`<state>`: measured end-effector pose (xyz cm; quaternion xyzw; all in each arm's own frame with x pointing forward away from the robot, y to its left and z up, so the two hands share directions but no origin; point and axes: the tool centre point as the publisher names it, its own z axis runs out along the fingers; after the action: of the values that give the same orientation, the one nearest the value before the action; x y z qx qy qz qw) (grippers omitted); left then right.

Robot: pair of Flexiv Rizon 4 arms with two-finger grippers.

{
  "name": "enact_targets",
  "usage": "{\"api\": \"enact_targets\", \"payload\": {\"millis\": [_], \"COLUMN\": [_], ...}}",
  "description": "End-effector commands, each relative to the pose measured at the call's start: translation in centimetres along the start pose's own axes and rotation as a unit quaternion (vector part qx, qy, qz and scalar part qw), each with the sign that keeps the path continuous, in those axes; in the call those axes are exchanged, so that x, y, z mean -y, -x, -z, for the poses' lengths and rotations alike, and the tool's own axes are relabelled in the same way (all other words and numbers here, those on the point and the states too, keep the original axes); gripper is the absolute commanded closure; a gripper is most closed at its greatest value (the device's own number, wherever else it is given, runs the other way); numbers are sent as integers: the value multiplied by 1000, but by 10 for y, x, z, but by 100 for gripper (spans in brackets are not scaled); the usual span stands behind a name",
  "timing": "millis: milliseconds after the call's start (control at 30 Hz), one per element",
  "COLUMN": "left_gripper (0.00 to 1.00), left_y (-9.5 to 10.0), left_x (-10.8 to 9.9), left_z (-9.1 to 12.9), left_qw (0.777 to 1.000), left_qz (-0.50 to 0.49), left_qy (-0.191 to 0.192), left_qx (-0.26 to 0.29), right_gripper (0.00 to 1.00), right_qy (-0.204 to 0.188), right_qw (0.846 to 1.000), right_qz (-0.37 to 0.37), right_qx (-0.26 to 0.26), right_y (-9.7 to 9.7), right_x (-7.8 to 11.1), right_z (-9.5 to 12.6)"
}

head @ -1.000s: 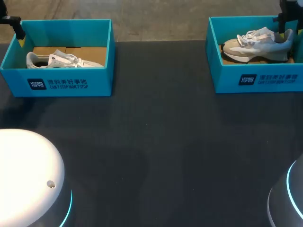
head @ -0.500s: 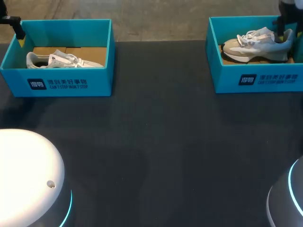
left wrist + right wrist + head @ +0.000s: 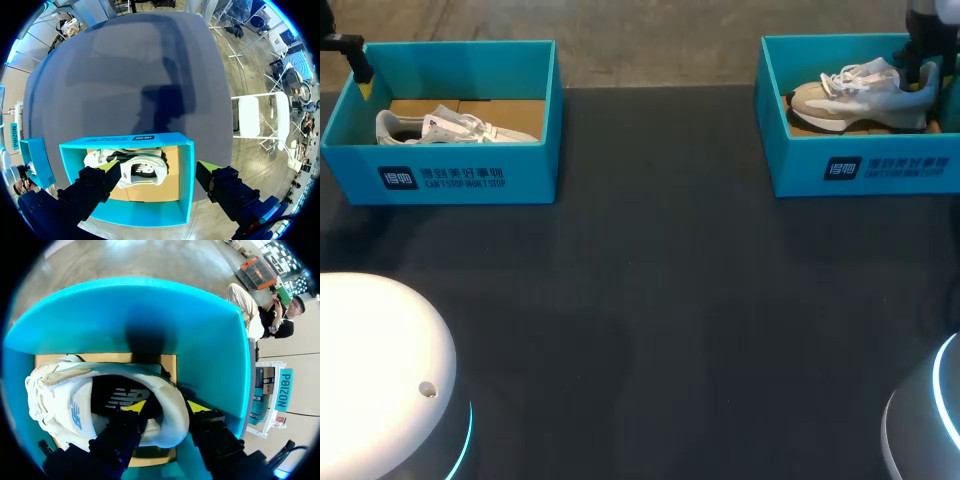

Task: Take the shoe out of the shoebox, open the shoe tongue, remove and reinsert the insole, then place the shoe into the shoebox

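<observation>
**Right claw at the heel of the shoe, which is not yet out of its box**

The pale grey and white lace-up trainer [image 3: 860, 95] lies inside the open turquoise cardboard shoebox [image 3: 860, 168] at the far right corner of the dark table [image 3: 650, 300]. Its long axis runs along the far edge, with the toe towards the table's middle and the heel towards the right edge. The right gripper [image 3: 165, 407] stands at the heel end, part shut. One yellow tip is inside the shoe's mouth and the other is outside the heel collar, against the box wall. No squeeze on the collar is evident. The left gripper [image 3: 157, 167] hangs spread over the far left corner, above a second turquoise box [image 3: 440, 175] holding another white trainer [image 3: 450, 127]. The right arm is plainly the nearer, so the lift looks to be its job.
</observation>
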<state>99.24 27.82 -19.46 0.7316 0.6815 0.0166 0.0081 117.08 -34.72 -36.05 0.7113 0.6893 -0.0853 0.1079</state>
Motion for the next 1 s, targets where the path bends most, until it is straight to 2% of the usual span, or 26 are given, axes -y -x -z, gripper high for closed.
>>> {"api": "enact_targets", "payload": {"millis": [33,233,367,467,600,667,700,733,767,833,900,1000], "left_gripper": [0,0,0,0,0,0,0,0,0,0,0,0], "left_y": [0,0,0,0,0,0,0,0,0,0,0,0], "left_x": [1,1,1,1,1,1,1,1,1,1,1,1], "left_z": [0,0,0,0,0,0,0,0,0,0,0,0], "left_qw": [1000,1000,1000,1000,1000,1000,1000,1000,1000,1000,1000,1000], "left_qz": [0,0,0,0,0,0,0,0,0,0,0,0], "left_qy": [1,1,1,1,1,1,1,1,1,1,1,1], "left_qx": [-1,-1,-1,-1,-1,-1,-1,-1,-1,-1,-1,-1], "right_gripper": [52,58,56,66,65,60,54,31,22,10,7,9], "right_qy": [-13,-13,-9,-4,-2,-2,-2,-3,-3,-3,-2,-2], "right_qw": [1000,1000,1000,1000,1000,1000,1000,1000,1000,1000,1000,1000], "right_qz": [0,0,0,-2,-1,-1,-1,-2,-3,-5,-6,-8], "right_qx": [-2,-3,-4,-4,-4,-4,-3,-3,-2,0,1,3], "right_y": [-6,-8,-9,-9,-10,-11,-11,-10,-10,-8,-7,-5], "right_x": [-8,-4,-1,1,2,2,2,1,0,-1,-3,-5], "right_z": [-9,-6,-1,4,5,5,5,4,4,4,5,4]}}
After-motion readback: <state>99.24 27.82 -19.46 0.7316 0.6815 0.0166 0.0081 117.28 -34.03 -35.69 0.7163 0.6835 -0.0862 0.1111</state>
